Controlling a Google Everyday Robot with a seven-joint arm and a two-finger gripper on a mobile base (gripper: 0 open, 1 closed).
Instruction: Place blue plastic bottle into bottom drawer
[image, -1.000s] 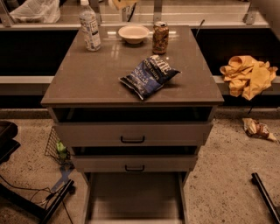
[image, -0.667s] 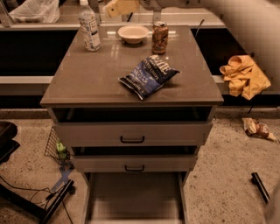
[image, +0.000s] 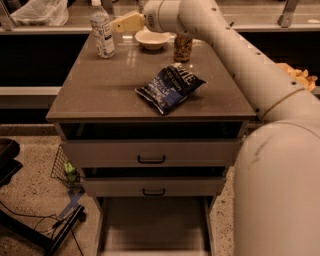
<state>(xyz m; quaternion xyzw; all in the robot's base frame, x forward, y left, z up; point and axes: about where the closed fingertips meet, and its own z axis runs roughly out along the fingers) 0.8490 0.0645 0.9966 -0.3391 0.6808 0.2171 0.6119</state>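
The blue plastic bottle (image: 102, 30), clear with a white cap and a white-bluish label, stands upright at the far left of the cabinet top (image: 100, 95). My gripper (image: 125, 22) hangs over the far edge of the top, just right of the bottle, its pale fingers pointing left toward the bottle and apart from it. My white arm runs from the lower right across the cabinet. The bottom drawer (image: 155, 225) is pulled open at the foot of the cabinet, showing a pale floor.
A blue chip bag (image: 170, 86) lies mid-top. A white bowl (image: 152, 39) and a brown can (image: 183, 47) stand at the back, the can partly behind my arm. Two upper drawers (image: 150, 152) with black handles are shut. A wire basket (image: 65, 167) and cables lie on the floor at left.
My arm has swung in from the upper right, and the gripper has moved left across the back of the cabinet to just beside the bottle. The objects have not moved.
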